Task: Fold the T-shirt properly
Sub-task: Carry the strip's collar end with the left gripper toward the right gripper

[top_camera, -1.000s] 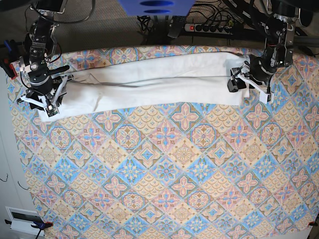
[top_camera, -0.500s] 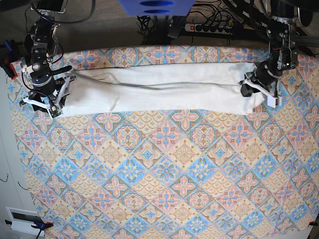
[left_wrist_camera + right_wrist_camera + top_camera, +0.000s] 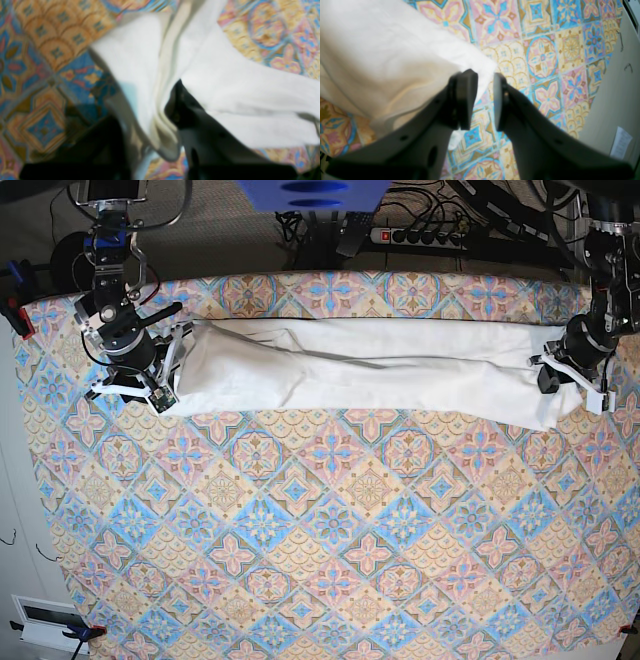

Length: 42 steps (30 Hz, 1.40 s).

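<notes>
T-shirt (image 3: 370, 370): dragged rightward, now a band along tabletop (image 3: 330, 560) far edge. Left pincer (image 3: 160, 130) clamps its end; right pincer (image 3: 483, 98) apparently empty, narrowly parted. Keep tension even

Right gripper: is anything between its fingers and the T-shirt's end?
Nothing visible. The right gripper sits at the T-shirt corner; one of its fingers overlaps the cloth edge, and only patterned tablecloth and white cloth show in the gap.

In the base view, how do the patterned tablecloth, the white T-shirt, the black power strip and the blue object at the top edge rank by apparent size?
1. Patterned tablecloth
2. White T-shirt
3. Blue object
4. Black power strip
</notes>
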### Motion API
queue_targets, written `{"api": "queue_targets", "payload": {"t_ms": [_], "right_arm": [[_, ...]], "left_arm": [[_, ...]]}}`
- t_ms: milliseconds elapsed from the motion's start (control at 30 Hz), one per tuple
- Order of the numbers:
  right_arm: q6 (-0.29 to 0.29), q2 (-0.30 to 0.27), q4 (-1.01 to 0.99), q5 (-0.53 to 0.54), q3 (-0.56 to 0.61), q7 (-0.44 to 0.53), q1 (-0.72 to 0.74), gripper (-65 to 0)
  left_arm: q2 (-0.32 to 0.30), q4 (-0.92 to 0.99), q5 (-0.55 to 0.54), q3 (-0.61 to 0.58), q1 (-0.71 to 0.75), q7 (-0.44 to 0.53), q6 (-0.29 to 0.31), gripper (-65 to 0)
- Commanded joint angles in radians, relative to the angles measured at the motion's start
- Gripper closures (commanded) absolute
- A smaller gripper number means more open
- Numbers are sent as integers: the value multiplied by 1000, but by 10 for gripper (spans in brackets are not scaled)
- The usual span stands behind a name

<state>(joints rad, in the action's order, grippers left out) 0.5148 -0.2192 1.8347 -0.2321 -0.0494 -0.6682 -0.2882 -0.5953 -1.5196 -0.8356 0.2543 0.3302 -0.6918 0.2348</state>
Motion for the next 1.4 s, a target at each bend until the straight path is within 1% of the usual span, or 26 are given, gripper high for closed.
{"api": "queue_targets", "payload": {"t_ms": [0,33,133,200,333,400,467,633,733,800,867,933,1067,1100,1167,1200,1267,1300,1367], "right_arm": [[-9,-12,15,1,-2,15,10,-140],[-9,-12,15,1,-2,15,10,-144],[-9,-12,13,1,-8,15,11,-161],[-11,-12,13,1,-10,15,11,-166],[-11,-12,13,3,-10,15,11,-166],[-11,-12,13,3,-11,15,11,-166],[-11,-12,13,3,-25,15,10,-166],[-11,-12,13,3,-46,15,10,-166],[-11,-12,13,3,-46,15,10,-166],[-11,-12,13,3,-46,15,10,-166],[-11,-12,13,3,-46,15,10,-166],[-11,-12,13,3,-46,15,10,-166],[-9,-12,12,3,-46,15,10,-168],[-9,-12,12,3,-46,14,10,-179],[-9,-13,12,4,-46,0,10,-218],[-9,-13,12,4,-46,-28,10,-241],[-9,-13,13,6,-46,-84,10,-281],[-9,-13,15,7,-46,-103,10,-292],[-8,-13,15,9,-45,-121,10,-302]], "left_arm": [[-13,-48,-8,6,8,19,5,-6],[-8,-77,-8,3,17,19,4,-6],[38,-169,-4,-46,22,17,1,-6],[53,-210,-4,-77,39,17,-1,-6],[111,-243,-4,-149,31,17,-1,-7],[143,-243,-1,-191,2,17,-1,-7],[171,-233,28,-244,-23,17,-2,-7],[260,-221,151,-341,-56,17,-2,-7],[298,-193,203,-373,-65,17,-2,-9],[320,-160,224,-381,-72,17,-2,-31],[323,-132,224,-381,-75,17,-2,-74],[320,-123,223,-381,-75,17,-2,-130],[308,-154,215,-373,-62,17,-2,-290],[291,-183,210,-364,-49,17,-1,-331],[269,-269,161,-344,-30,17,2,-393],[254,-307,123,-327,-16,21,2,-406],[235,-353,49,-267,-3,22,4,-401],[231,-355,20,-232,2,22,4,-395],[231,-352,0,-163,2,19,4,-382]]}}
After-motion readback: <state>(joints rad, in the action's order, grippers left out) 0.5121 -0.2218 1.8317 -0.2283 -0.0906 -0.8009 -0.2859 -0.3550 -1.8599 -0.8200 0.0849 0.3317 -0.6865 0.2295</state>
